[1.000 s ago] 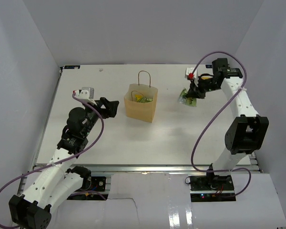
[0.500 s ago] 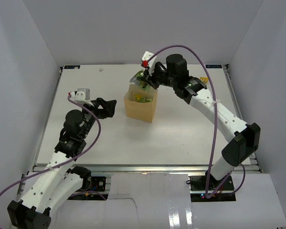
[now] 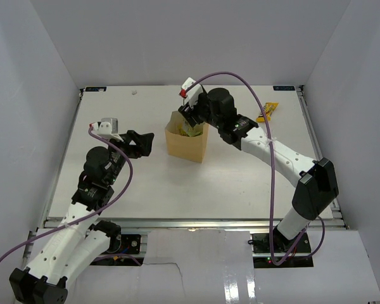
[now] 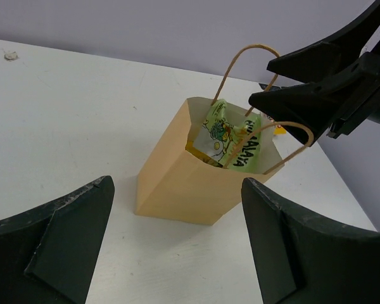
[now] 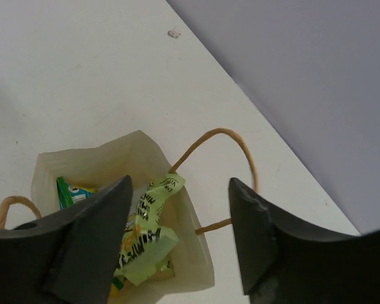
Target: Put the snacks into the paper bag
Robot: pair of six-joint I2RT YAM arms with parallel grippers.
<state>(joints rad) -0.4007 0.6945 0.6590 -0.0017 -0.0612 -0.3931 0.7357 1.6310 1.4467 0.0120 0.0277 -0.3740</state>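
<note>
The tan paper bag [image 3: 185, 147] stands upright mid-table with its mouth open. A light-green packet [image 5: 145, 235] lies loose inside it on top of other snacks, leaning on the bag's wall [image 5: 130, 155]. My right gripper [image 3: 189, 114] hovers just over the bag's mouth, open, with nothing between its fingers [image 5: 95, 221]. The same packet [image 4: 231, 142] pokes up in the left wrist view. To the left of the bag [image 4: 190, 190], my left gripper [image 3: 143, 144] is wide open and empty. One yellow bar wrapper [image 3: 268, 111] lies on the table at the far right.
The bag's two brown looped handles [image 5: 231, 136] stand up right beside my right fingers. White enclosure walls close in the table on the left, back and right. My arm bases sit at the near edge.
My right arm swung from the far right of the table to above the bag carrying the green packet, then opened; the packet now lies in the bag. The left arm barely moved.
</note>
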